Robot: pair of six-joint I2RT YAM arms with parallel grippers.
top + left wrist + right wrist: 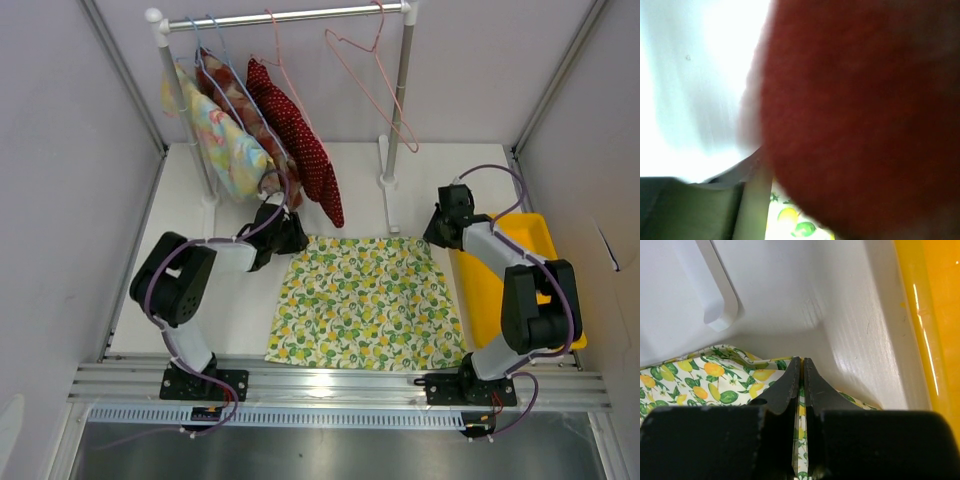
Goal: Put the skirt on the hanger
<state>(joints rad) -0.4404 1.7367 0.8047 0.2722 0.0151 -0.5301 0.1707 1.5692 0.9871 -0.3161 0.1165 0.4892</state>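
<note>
The lemon-print skirt (365, 300) lies flat on the white table between the arms. The empty pink hanger (372, 88) hangs on the rail at the back right. My right gripper (441, 232) is at the skirt's far right corner. In the right wrist view it (801, 362) is shut, with skirt cloth (715, 377) pinched between the fingers. My left gripper (288, 236) is at the skirt's far left corner, under the hanging red garment. The left wrist view is mostly blocked by blurred red cloth (865, 110). A bit of skirt (795, 225) shows below it, and one finger of the jaws shows at the lower left.
A clothes rack (402, 100) stands at the back, holding a red dotted garment (300, 140) and a pastel floral garment (225, 145) on hangers. Its white foot (715, 305) is just beyond my right gripper. A yellow tray (525, 300) sits at the right, also seen by the right wrist (935, 315).
</note>
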